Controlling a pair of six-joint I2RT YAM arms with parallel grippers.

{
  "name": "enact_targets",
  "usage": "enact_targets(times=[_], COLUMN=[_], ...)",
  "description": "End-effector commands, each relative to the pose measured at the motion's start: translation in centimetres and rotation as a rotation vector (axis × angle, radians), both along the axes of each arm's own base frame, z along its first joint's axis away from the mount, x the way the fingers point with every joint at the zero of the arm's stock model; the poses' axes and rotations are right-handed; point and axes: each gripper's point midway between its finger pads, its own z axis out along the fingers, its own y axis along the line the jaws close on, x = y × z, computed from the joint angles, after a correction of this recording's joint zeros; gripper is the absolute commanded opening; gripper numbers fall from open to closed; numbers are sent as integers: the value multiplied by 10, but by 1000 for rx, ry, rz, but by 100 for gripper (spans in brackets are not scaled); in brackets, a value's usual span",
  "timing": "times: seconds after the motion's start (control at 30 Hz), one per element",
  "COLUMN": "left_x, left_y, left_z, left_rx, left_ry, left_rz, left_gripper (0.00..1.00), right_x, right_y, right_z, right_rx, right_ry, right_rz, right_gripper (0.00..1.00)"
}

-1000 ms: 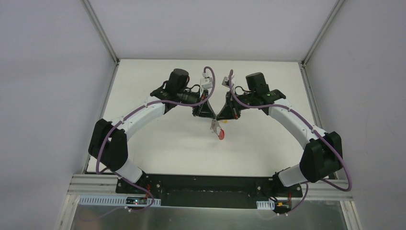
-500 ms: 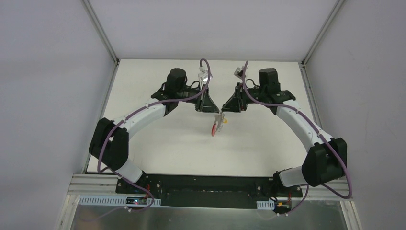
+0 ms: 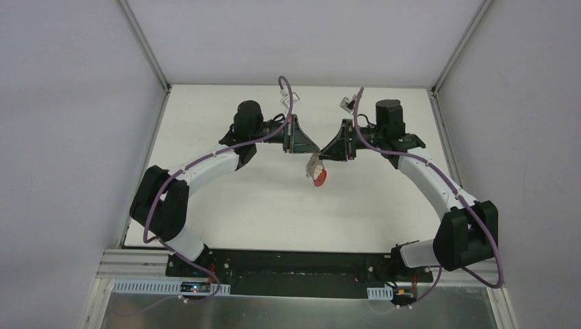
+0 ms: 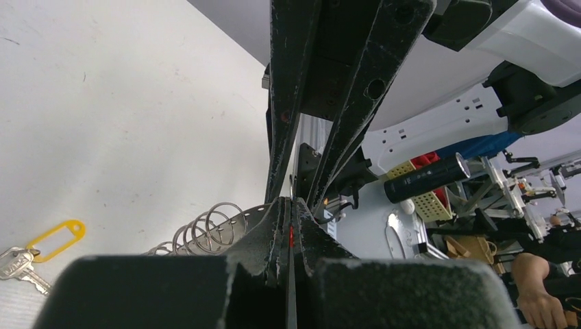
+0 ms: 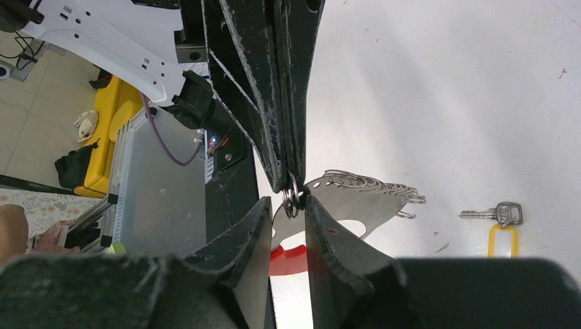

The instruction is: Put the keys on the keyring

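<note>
A grey metal fan-shaped plate [image 5: 356, 199] [image 3: 316, 171] carries several wire keyrings [image 4: 209, 226] along its edge and a red curved band [image 5: 291, 259]. It hangs above the table between both grippers. My left gripper [image 4: 290, 202] is shut on it, and its fingertips pinch one keyring [image 5: 293, 197]. My right gripper [image 5: 288, 200] stands open, one finger on each side of that ring. In the top view the left gripper [image 3: 310, 152] and right gripper [image 3: 322, 156] meet tip to tip. One key [image 5: 499, 214] with a yellow tag [image 4: 60, 236] lies on the table.
The white table [image 3: 274, 199] is bounded by grey walls and aluminium rails [image 3: 147, 51]. Both arms arch inward from their bases, trailing purple cables [image 3: 288, 96]. Beyond the near edge, a grey cabinet [image 5: 157, 199] and workshop clutter show.
Both grippers have lifted and turned toward each other, carrying the plate with them. My right gripper went from shut to open. The left stayed shut.
</note>
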Motion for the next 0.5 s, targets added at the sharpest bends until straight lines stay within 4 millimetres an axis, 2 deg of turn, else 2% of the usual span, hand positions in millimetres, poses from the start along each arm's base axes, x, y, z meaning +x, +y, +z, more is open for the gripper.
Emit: enact_targets(times=[0.0,0.33,0.47], left_x=[2,2,2], left_y=[1,1,1], left_z=[13,-1,0], left_rx=[-54,-32,-33], left_ry=[-39,-48,-50], left_rz=[-7,-20,-21], left_gripper=[0,0,0], right_x=[-6,0,1], right_y=[-2,-11,-11], right_z=[20,28,25], right_rx=[54,73,74], right_ry=[-55,-59,-52], right_rz=[29,4,-1], right_gripper=[26,27,21])
